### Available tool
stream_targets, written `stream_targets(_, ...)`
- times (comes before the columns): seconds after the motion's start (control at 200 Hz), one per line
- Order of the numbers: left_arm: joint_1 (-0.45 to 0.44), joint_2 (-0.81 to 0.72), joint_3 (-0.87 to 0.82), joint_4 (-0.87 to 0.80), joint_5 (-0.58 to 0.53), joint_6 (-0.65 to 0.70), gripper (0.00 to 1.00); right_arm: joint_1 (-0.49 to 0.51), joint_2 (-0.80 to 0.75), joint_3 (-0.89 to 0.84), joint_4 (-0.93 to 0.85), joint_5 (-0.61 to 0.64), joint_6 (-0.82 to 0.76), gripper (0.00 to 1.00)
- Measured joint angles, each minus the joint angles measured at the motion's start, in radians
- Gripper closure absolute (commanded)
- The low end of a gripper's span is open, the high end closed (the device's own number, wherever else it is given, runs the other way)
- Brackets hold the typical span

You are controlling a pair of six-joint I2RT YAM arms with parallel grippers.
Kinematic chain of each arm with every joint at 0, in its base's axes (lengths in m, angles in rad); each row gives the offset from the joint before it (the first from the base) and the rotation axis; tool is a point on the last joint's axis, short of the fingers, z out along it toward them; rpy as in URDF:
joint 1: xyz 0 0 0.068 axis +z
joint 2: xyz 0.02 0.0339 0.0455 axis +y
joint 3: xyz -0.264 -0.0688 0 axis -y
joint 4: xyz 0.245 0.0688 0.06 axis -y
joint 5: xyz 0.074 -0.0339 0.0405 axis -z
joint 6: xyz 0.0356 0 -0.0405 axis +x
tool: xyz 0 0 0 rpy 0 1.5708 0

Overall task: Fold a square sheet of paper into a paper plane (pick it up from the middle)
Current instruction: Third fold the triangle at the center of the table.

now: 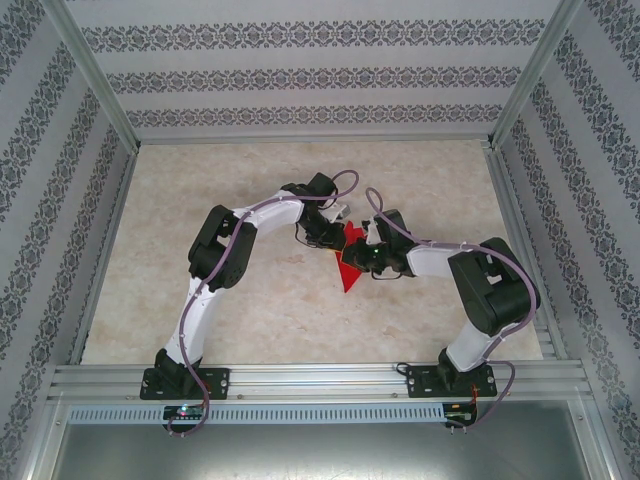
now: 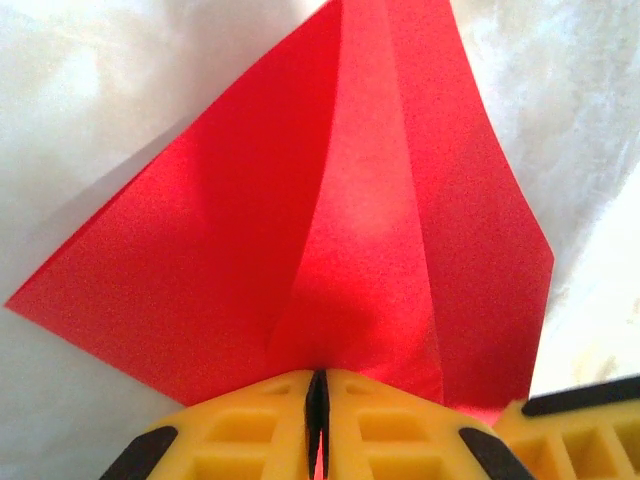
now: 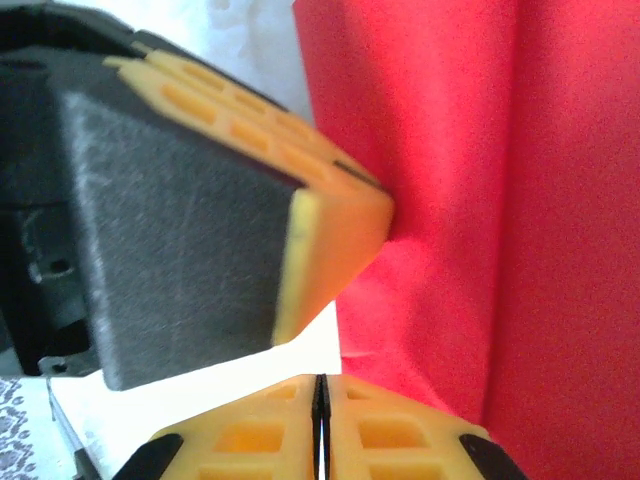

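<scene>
The two robot arms meet in the middle of the pale, stone-look table [image 1: 250,300]. The red paper [image 1: 348,268] is there between them. It is not a flat square. It has folds in it, and from above one sharp tip points toward the near edge of the table.

The left gripper [image 2: 316,425] has its two yellow fingers pressed tight together. A fold of the red paper runs right down into the thin line between them, so it is pinching the paper. From this wrist camera the paper spreads out like a fan, with a wide flap on the left and long narrow folds going up the middle.

The right gripper [image 3: 320,430] also has its yellow fingers pressed together. The red paper [image 3: 500,200] stands just beside them and goes down behind them. I cannot tell if any paper is caught between them.

The two grippers are very close. One yellow finger [image 3: 335,205] of the left gripper, with dark grey padding, touches the edge of the paper in the right wrist camera.

Walls [image 1: 300,80] with a grey flower pattern stand around the table.
</scene>
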Motion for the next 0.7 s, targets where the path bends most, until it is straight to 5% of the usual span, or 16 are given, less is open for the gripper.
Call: stream_targets(0.699,0.000,0.005,0.005,-0.004,0.000,0.007,0.86,0.038,-0.008,-0.065,0.008,-0.026,0.018,0.89)
